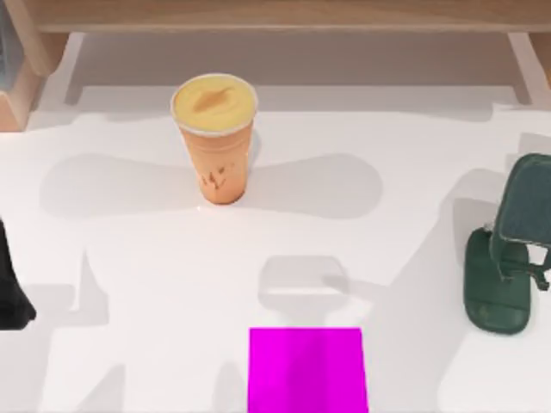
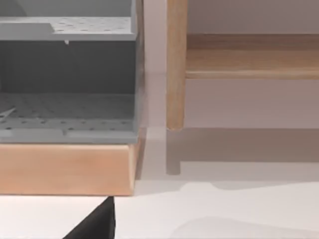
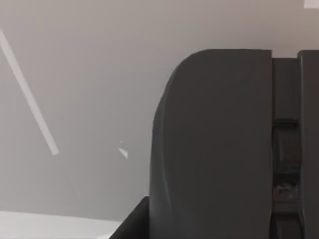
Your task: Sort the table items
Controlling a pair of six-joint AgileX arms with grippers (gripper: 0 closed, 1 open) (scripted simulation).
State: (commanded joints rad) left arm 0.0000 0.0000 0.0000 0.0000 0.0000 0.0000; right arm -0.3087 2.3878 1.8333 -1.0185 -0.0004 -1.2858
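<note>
on table (image 1: 129, 284): 1 orange cup (image 1: 215, 142), 1 magenta square (image 1: 307, 370), 1 dark green stand (image 1: 508, 249); 1 dark object (image 3: 214, 149), possibly a mouse.

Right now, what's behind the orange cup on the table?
Behind the orange cup lies a strip of bare white table, then a pale wooden rail across the back. Whatever sits directly behind the cup's base is hidden by its body.
</note>
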